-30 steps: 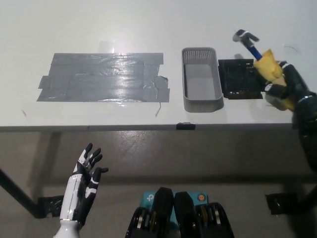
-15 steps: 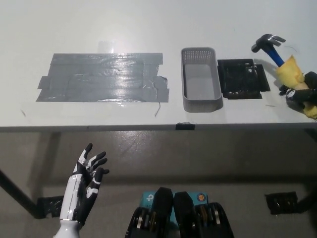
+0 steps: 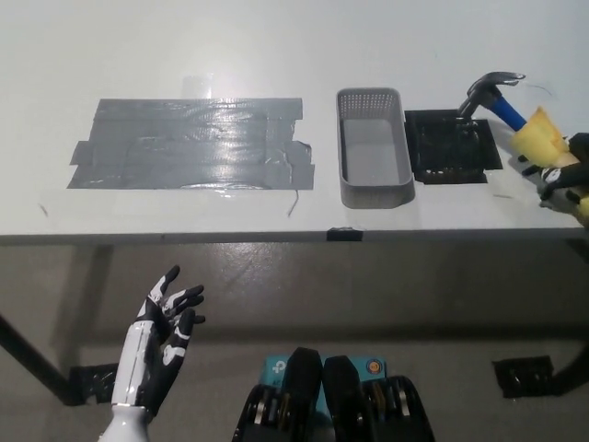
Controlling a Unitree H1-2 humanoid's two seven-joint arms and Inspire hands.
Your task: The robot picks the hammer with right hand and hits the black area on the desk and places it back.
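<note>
- The right hand (image 3: 563,175) sits at the far right edge of the white desk (image 3: 276,55), fingers wrapped around the yellow grip of the hammer (image 3: 515,110); much of the hand is cut off by the frame edge.
- The hammer slants up and to the left from the hand, its blue neck leading to a dark metal head that lies just past the upper right corner of the black square pad (image 3: 453,145).
- Compared with half a second ago, the hammer head has swung a little to the left and lower, closer to the pad's corner; the hand itself has barely shifted.
- Whether the head touches the desk cannot be told.
- A grey mesh basket (image 3: 373,147) stands just left of the black pad, its position unchanged.
- A large patch of grey duct tape (image 3: 193,143) covers the desk's left-centre area, well apart from the hammer.
- The left hand (image 3: 156,345) hangs below the desk edge at lower left, holding nothing, fingers spread; they are fanned slightly more to the right than before.
</note>
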